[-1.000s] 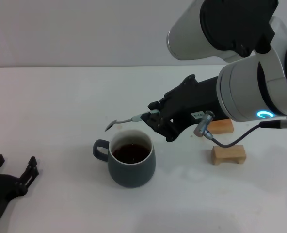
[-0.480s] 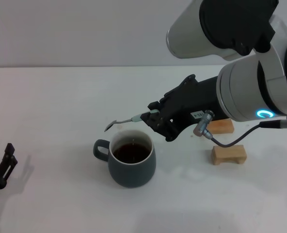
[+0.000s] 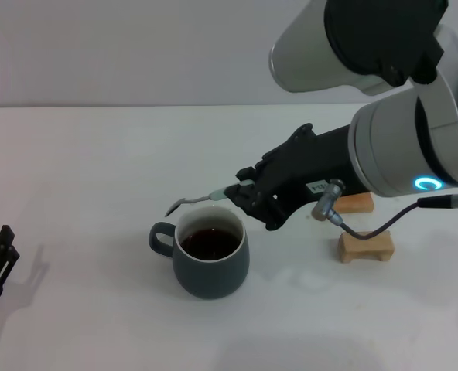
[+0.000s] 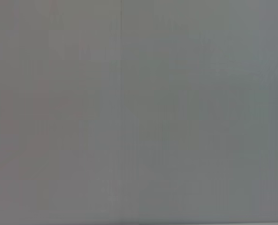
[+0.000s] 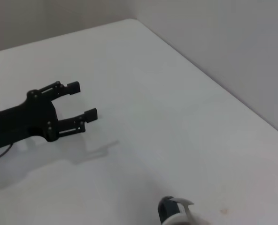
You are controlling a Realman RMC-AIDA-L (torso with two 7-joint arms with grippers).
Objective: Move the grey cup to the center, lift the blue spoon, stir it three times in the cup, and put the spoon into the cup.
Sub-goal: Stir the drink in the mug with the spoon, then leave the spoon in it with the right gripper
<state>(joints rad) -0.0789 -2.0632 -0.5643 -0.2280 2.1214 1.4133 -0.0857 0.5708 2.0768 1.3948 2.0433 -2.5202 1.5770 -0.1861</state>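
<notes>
Head view: right gripper [image 3: 243,195] clamped on slim pale-blue-handled metal spoon [image 3: 198,200] just above rounded slate-grey ceramic mug [image 3: 210,251], best tipped bowl-down before stirring; left gripper [image 5: 80,100] spread empty, far left.

The grey cup [image 3: 210,257] stands upright on the white table. It is round and dark grey outside, white inside and on the rim. Its small loop handle points to 9 o'clock. Dark liquid sits inside it.

The blue spoon [image 3: 200,200] is up in the air, just above the cup's far rim, at about 11 o'clock from the cup. Its grey metal bowl points to 9 o'clock and tips down a little. Its pale blue handle is held at the 3 o'clock end.
</notes>
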